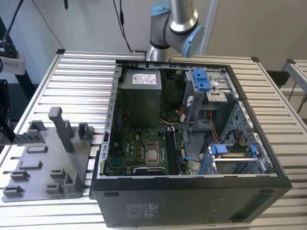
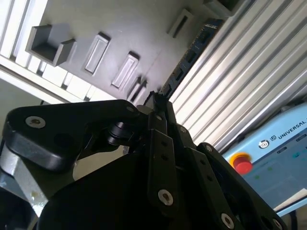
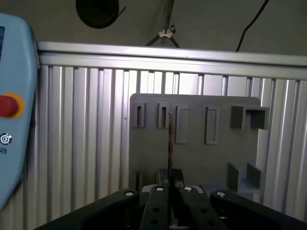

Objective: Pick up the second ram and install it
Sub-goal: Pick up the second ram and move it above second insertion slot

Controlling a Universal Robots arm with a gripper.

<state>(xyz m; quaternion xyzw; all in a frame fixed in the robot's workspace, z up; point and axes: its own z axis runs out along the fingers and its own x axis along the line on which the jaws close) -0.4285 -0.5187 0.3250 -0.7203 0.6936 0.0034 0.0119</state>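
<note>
The second ram (image 1: 30, 139) is a thin dark stick, held level above the grey holder tray (image 1: 45, 165) at the exterior view's left. My gripper (image 1: 10, 136) is shut on one end of it, at the picture's edge. In the first wrist view the second ram (image 3: 170, 139) shows edge-on, rising from between the black fingers of the gripper (image 3: 170, 188) in front of the holder tray (image 3: 196, 153). In the second wrist view the second ram (image 2: 189, 52) runs away from the gripper (image 2: 158, 103), its chips showing, past the holder tray (image 2: 139, 28).
An open computer case (image 1: 192, 191) lies on the slatted aluminium table (image 1: 81, 76), with the motherboard (image 1: 144, 151) and its memory slots (image 1: 171, 149) exposed. The arm's base (image 1: 172, 24) stands behind the case. A pale blue pendant with a red button (image 3: 9, 105) lies on the table.
</note>
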